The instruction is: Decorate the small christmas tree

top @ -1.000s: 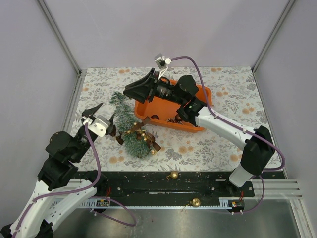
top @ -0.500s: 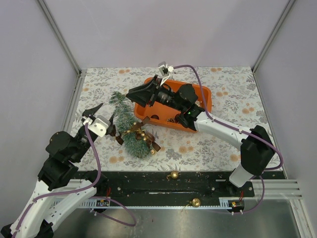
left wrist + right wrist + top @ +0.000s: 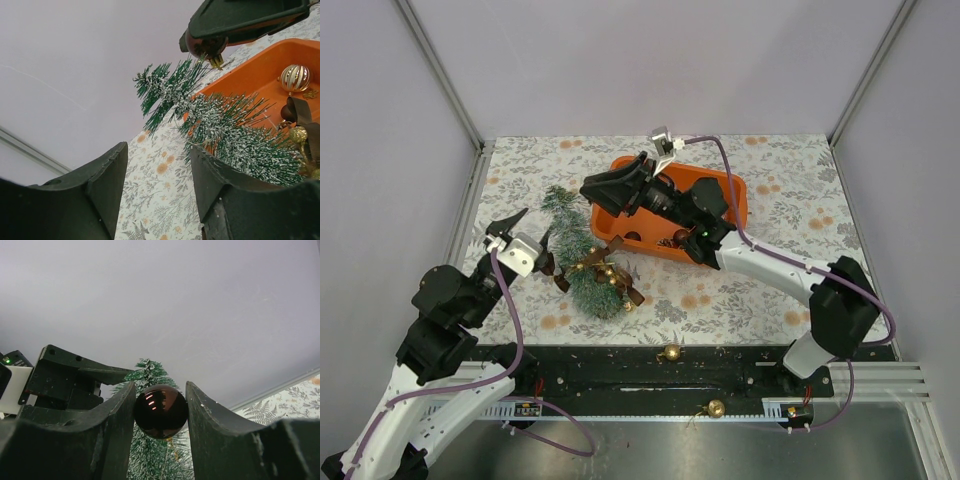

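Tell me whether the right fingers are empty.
No, a dark red bauble sits clamped between the right fingers.

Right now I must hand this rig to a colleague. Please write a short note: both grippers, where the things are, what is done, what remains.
Left gripper: open, empty, beside the small christmas tree.
Right gripper: shut on a dark red bauble, near the tree's top.
The tree stands upright, left of the orange tray.
Done: gold ornaments are on the tree.
Left: place the red bauble; a gold striped bauble waits in the tray.
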`<state>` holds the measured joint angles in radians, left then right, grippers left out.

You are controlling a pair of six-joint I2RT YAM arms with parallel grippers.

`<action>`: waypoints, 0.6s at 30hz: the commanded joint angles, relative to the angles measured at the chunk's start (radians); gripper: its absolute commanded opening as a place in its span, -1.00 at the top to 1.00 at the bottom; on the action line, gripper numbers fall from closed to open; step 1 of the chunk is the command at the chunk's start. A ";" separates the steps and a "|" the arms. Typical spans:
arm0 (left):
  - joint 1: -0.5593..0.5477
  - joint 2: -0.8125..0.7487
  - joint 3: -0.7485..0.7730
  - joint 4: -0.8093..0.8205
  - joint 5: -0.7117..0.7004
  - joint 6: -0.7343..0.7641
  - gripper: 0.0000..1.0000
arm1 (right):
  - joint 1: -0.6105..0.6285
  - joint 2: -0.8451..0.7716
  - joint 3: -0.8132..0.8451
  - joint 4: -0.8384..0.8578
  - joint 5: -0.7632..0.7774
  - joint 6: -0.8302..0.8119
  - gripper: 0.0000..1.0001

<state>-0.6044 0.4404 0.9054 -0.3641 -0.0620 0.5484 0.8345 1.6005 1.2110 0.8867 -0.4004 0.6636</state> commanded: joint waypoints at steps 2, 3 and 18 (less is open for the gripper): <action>0.006 -0.005 -0.005 0.065 0.016 -0.025 -0.06 | 0.020 -0.089 -0.057 0.098 0.046 -0.004 0.18; 0.006 -0.005 -0.003 0.067 0.017 -0.027 -0.01 | 0.028 -0.102 -0.067 0.090 0.048 -0.015 0.19; 0.008 -0.005 0.006 0.068 0.025 -0.038 0.25 | 0.130 -0.111 -0.011 -0.075 0.087 -0.205 0.24</action>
<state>-0.6025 0.4404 0.9054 -0.3462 -0.0555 0.5232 0.9360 1.5101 1.1435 0.8230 -0.3470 0.5388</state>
